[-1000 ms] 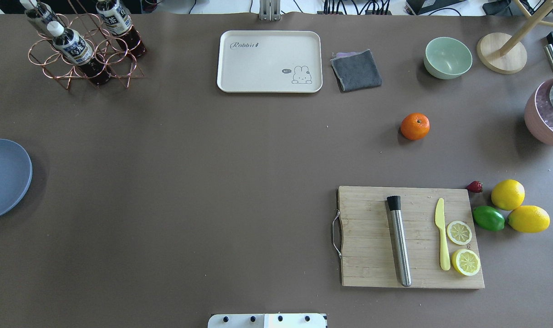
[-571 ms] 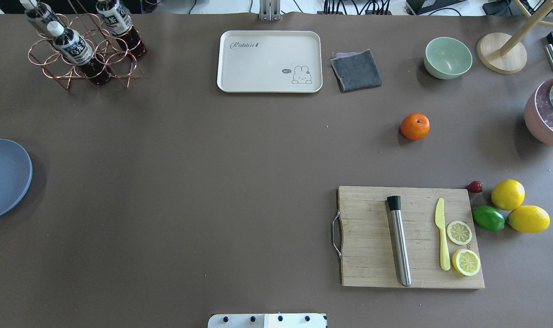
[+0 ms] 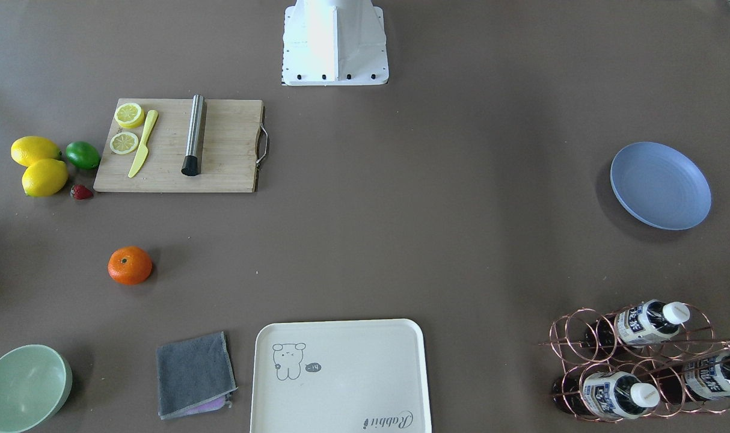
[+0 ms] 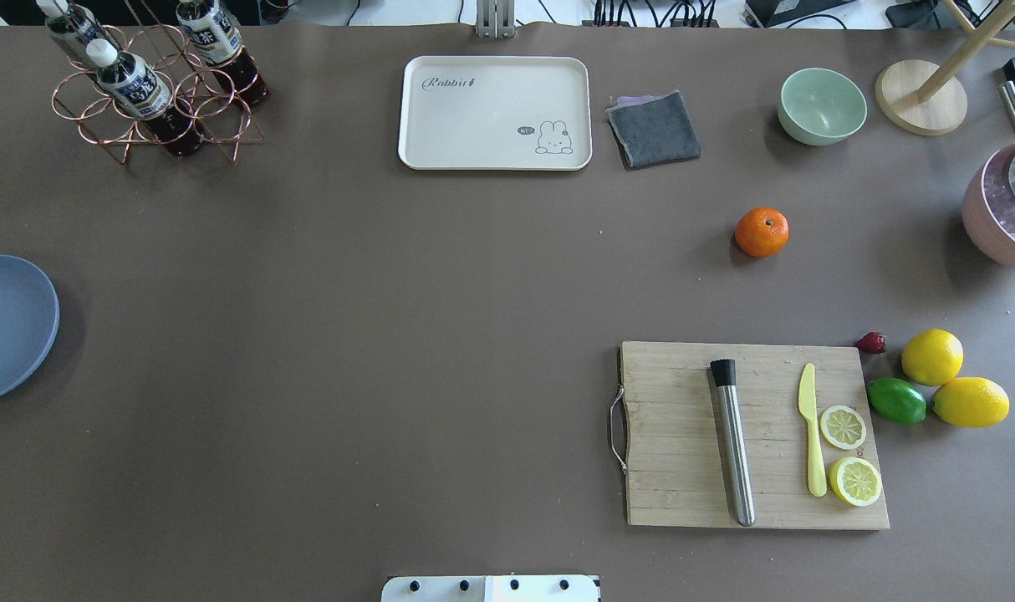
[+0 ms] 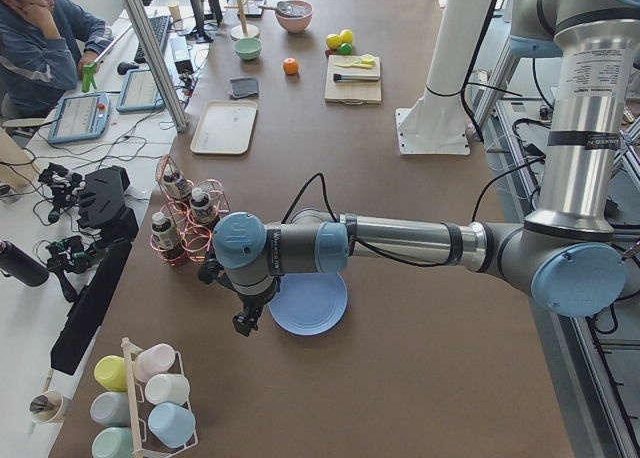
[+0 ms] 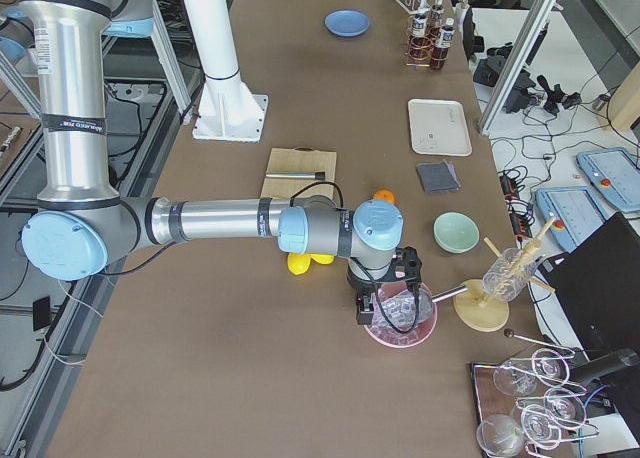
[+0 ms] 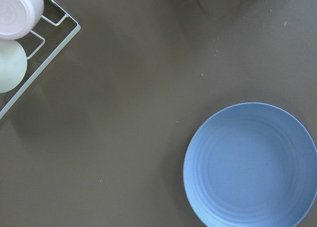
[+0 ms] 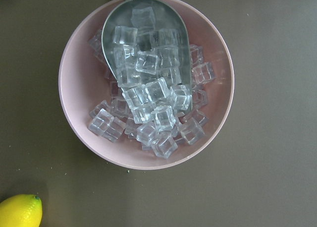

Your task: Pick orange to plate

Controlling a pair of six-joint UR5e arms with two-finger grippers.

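The orange (image 4: 762, 232) lies alone on the brown table at the right, beyond the cutting board; it also shows in the front view (image 3: 130, 265). At the far left edge rests the light-blue plate (image 4: 6, 326), with nothing on it (image 7: 252, 165). Neither gripper shows in the overhead or front views. In the exterior left view my left gripper (image 5: 243, 325) hangs just beside the plate (image 5: 308, 303). In the exterior right view my right gripper (image 6: 385, 303) hovers over a pink bowl, well away from the orange (image 6: 383, 195). Both are open.
A wooden cutting board (image 4: 754, 435) carries a steel tube, a yellow knife and lemon slices. Two lemons (image 4: 951, 380), a lime and a strawberry lie to its right. A cream tray (image 4: 495, 113), grey cloth, green bowl (image 4: 822, 105), bottle rack (image 4: 152, 84) and pink ice bowl (image 8: 146, 81) line the table.
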